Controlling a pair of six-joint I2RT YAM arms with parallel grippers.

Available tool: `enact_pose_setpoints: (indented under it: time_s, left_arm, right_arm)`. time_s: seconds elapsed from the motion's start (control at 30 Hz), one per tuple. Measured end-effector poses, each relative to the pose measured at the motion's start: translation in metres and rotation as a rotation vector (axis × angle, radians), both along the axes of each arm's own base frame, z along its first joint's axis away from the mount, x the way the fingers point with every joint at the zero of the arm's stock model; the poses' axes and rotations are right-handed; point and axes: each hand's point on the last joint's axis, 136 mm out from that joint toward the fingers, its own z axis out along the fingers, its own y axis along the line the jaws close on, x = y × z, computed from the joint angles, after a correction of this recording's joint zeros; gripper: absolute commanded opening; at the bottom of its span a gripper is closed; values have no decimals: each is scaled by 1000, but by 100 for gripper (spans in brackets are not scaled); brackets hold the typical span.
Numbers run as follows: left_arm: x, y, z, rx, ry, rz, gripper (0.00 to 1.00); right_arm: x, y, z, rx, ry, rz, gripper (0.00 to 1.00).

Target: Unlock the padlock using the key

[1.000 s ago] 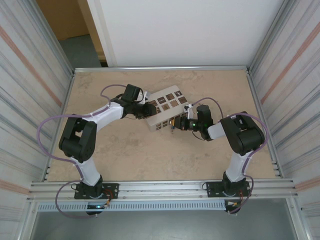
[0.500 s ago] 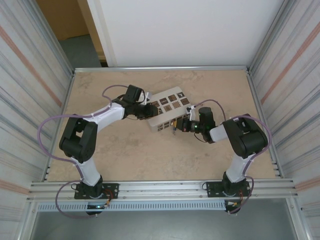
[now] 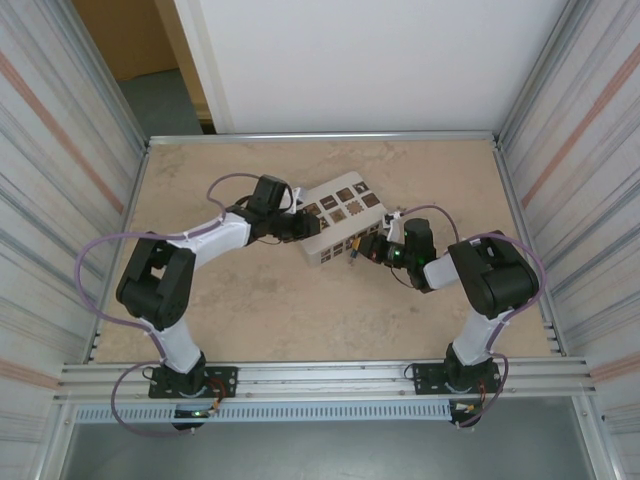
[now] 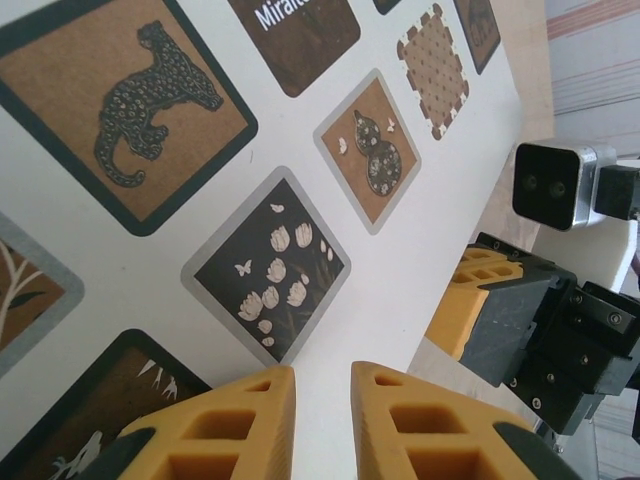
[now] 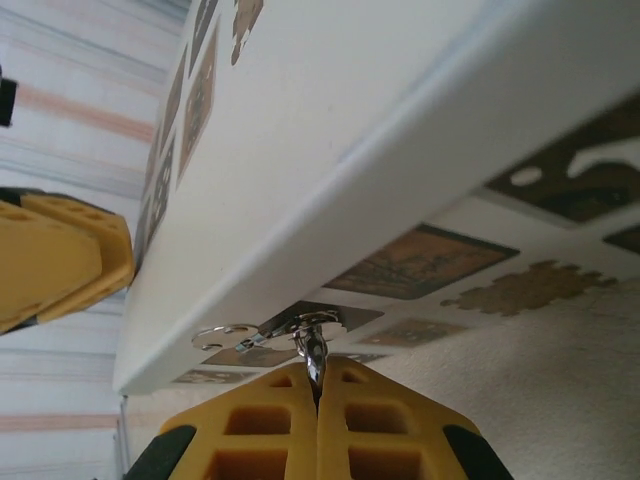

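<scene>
Right tool [image 5: 317,378]: pressed together, pinching a thin silvery metal piece [image 5: 314,348]; key or shackle, cannot tell.
Padlock [image 3: 353,253]: tiny, at the white box [image 4: 400,260] front wall, at those tips.
Left tool [image 4: 322,378]: slightly spread over the lid's patterned squares.
Box: on the tabletop [image 3: 300,300], between both tools.

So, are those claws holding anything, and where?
The right gripper pinches a thin silvery metal piece, likely the key, by its near end. Whether the left gripper grips the white box cannot be told.
</scene>
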Motion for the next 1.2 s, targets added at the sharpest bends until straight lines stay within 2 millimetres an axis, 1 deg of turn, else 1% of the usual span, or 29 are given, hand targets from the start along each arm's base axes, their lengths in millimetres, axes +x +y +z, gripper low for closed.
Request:
enact_pose_setpoints:
  time_s: [0.2, 0.63, 0.77, 1.0, 1.2]
  left_arm:
    - [0, -2, 0, -16, -12, 4, 22]
    - [-1, -4, 1, -30, -22, 7, 22]
    - [-1, -3, 1, -29, -23, 10, 22]
    - [-2, -2, 2, -34, -31, 16, 23]
    - [-3, -2, 4, -38, -36, 19, 27]
  right_arm:
    - [6, -4, 1, 30, 42, -67, 0]
    - [18, -4, 4, 74, 92, -203, 0]
    - [26, -4, 5, 81, 93, -247, 0]
    - [47, -21, 13, 85, 48, -363, 0]
    - [52, -31, 13, 80, 43, -395, 0]
